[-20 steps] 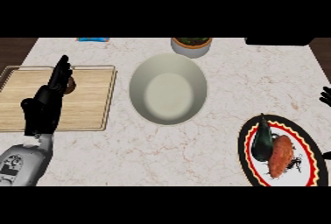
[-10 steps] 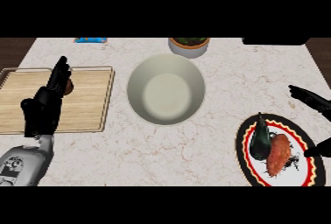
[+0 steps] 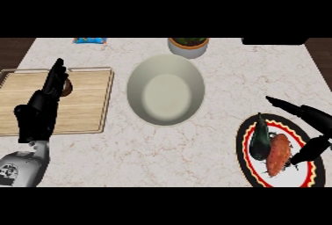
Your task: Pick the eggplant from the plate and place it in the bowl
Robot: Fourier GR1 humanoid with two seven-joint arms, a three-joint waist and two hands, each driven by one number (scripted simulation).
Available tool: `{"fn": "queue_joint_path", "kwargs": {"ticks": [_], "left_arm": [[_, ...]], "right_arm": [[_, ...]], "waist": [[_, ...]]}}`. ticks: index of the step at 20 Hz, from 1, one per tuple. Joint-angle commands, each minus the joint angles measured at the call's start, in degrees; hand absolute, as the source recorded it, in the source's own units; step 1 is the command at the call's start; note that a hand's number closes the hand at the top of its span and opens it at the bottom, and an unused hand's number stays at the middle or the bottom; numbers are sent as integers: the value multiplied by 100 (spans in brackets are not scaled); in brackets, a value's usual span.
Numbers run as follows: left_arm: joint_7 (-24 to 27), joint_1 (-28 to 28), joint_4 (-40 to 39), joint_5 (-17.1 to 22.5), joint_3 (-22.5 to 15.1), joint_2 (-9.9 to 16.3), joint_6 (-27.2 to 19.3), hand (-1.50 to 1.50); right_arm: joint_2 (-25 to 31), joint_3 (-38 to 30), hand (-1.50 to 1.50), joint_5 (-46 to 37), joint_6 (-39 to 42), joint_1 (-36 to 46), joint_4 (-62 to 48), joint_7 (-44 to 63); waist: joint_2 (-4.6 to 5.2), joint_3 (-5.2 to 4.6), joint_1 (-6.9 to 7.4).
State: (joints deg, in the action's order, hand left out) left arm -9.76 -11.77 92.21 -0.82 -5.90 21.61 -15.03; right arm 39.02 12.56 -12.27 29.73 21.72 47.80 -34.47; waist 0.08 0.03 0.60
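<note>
A pale marbled counter (image 3: 194, 154) is filling the scene, with a wooden cutting board (image 3: 84, 105) at the left and a large empty bowl (image 3: 166, 90) sitting at the centre. The eggplant (image 3: 261, 139) is lying on the red-rimmed plate (image 3: 245, 151) at the lower right, touching an orange vegetable (image 3: 279, 154) beside it. The right hand (image 3: 310, 132) is hovering over the plate's far edge, fingers and thumb spread wide and holding nothing, not yet touching the eggplant. The left hand (image 3: 42, 105) is resting open over the cutting board, fingers up. By the look of things, the task is barely under way: the grasp, lift, carry to the bowl and release are all outstanding.
</note>
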Motion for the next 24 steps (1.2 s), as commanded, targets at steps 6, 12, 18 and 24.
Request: {"fn": "queue_joint_path", "kwargs": {"ticks": [6, 12, 18, 24], "left_arm": [[-321, -177, 67, -213, 255, -186, 202, 0], [-431, -145, 215, -373, 343, -274, 302, 0], [104, -43, -286, -248, 526, -390, 428, 0], [157, 171, -6, -322, 410, -476, 490, 0]], "right_arm": [[-782, 42, -150, -712, -124, 474, -974, -372], [-854, -13, -150, -986, -238, 336, -1122, -660], [-1277, 228, 150, -1312, -669, 516, -1233, -714], [-1398, 99, 150, -1448, -1138, 782, -1686, -1065]], "waist": [[4, 1, -4], [-2, 2, -16], [5, -1, -28], [20, 4, 39]]}}
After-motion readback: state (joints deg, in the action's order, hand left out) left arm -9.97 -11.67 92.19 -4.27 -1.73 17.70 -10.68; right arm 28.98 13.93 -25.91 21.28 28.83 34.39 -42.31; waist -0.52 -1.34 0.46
